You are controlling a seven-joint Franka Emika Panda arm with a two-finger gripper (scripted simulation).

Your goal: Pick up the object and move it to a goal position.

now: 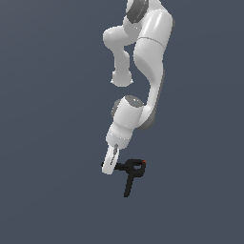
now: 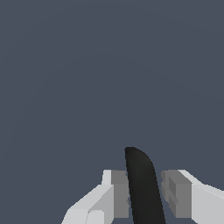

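1. The object (image 1: 129, 174) is a black clamp-like thing with a small red spot near its loop. One leg hangs toward the floor and another dark arm runs sideways toward the exterior view's left, into the gripper (image 1: 110, 164).
2. The arm (image 1: 147, 62) reaches down with its wrist tilted, so the fingers meet that sideways arm instead of the loop, probably because it is the slimmest part to pinch.
3. In the wrist view a black blade-shaped piece (image 2: 142, 188) stands between the two fingers (image 2: 118, 192). One pad looks pressed against it; a thin gap shows at the other, so I cannot tell whether the grip is firm.
4. The jaws are only narrowly apart, about the width of that piece.
5. No goal marker shows, and against the flat backdrop I cannot tell whether the object rests on a surface or hangs lifted.
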